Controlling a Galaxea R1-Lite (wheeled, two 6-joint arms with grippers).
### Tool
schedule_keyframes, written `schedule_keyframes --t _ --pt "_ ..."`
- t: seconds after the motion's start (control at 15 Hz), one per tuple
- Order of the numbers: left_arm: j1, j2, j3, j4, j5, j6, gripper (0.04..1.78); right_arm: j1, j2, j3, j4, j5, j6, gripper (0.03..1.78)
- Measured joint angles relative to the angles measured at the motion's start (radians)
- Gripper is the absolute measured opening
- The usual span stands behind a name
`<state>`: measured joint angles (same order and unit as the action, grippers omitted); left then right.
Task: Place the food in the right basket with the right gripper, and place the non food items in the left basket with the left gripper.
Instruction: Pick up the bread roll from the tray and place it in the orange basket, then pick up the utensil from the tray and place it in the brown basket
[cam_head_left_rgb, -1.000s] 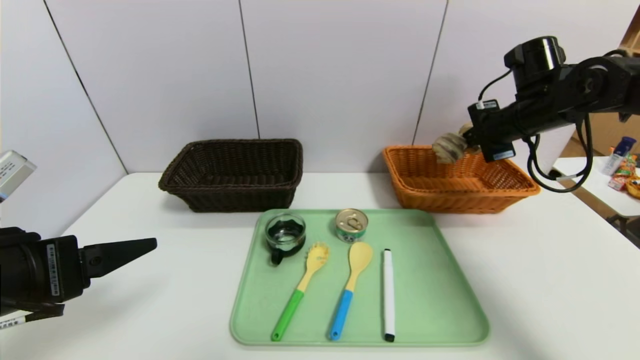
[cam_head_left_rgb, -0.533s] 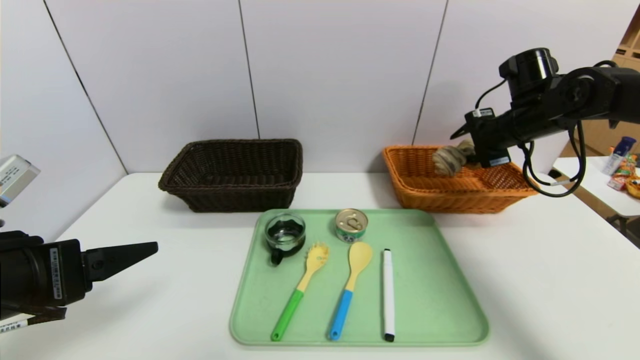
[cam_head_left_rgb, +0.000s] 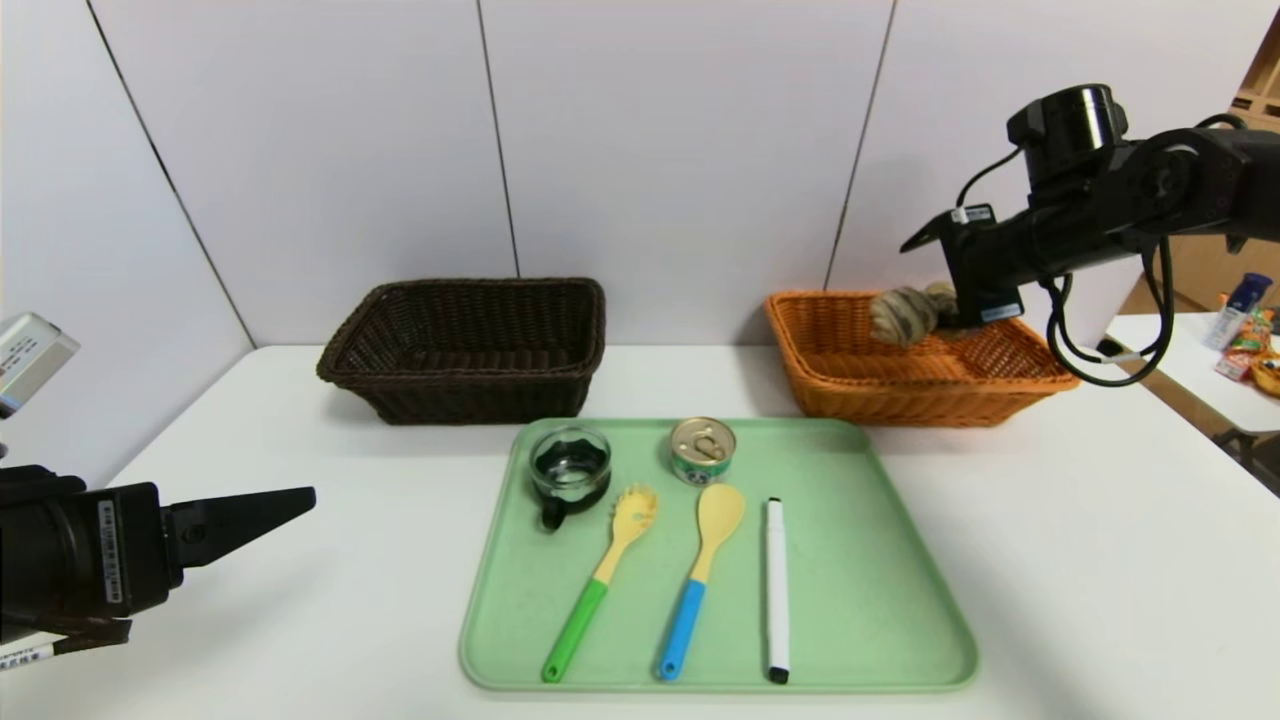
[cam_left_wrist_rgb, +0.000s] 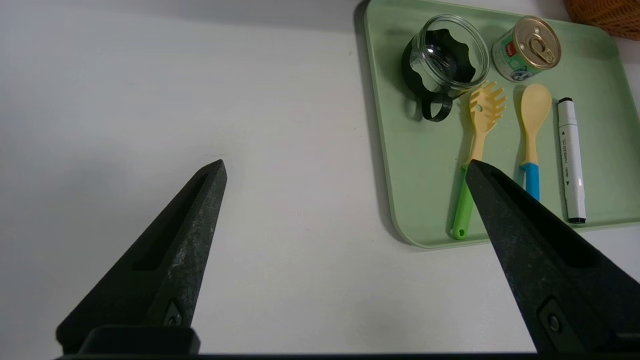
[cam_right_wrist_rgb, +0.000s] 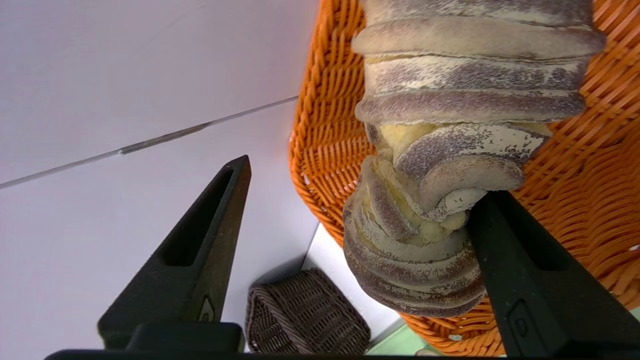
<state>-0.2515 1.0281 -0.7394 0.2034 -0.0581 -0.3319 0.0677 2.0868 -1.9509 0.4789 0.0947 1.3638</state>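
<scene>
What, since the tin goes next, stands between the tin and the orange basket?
Nothing visible does. Only the green tray's rim and bare table lie between the tin and the orange basket's near wall. The bread loaf hangs over the basket, on one finger of the open right pincer. The left pincer is parked open, far left.

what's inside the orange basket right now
Nothing visible lies in the orange basket yet; a twisted bread loaf hangs over it on one finger of the open right gripper. The loaf's far end and the floor beneath it are hidden. The left gripper waits by the tray.
</scene>
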Motion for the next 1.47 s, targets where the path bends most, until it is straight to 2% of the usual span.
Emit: schedule_keyframes --t 0.27,0.47,1.0,1.33,1.47 --pt "0.0 -0.019 0.013 0.001 -0.002 0.0 1.69 0.0 -0.005 0.0 -0.004 -0.004 0.004 1.54" --pt "0.0 -0.035 0.023 0.003 -0.001 0.0 1.69 0.003 0.001 0.001 0.004 -0.003 0.033 1.59" --pt "-0.001 -0.057 0.035 0.009 -0.001 0.0 1.69 0.014 0.008 0.001 -0.004 -0.009 0.034 1.67" --pt "-0.001 -0.053 0.022 0.007 0.001 -0.001 1.69 0.011 -0.034 0.0 -0.021 0.035 0.034 1.69" --pt "0.0 -0.047 0.019 0.007 0.003 -0.003 1.69 0.016 -0.075 0.0 -0.018 0.093 0.03 1.69"
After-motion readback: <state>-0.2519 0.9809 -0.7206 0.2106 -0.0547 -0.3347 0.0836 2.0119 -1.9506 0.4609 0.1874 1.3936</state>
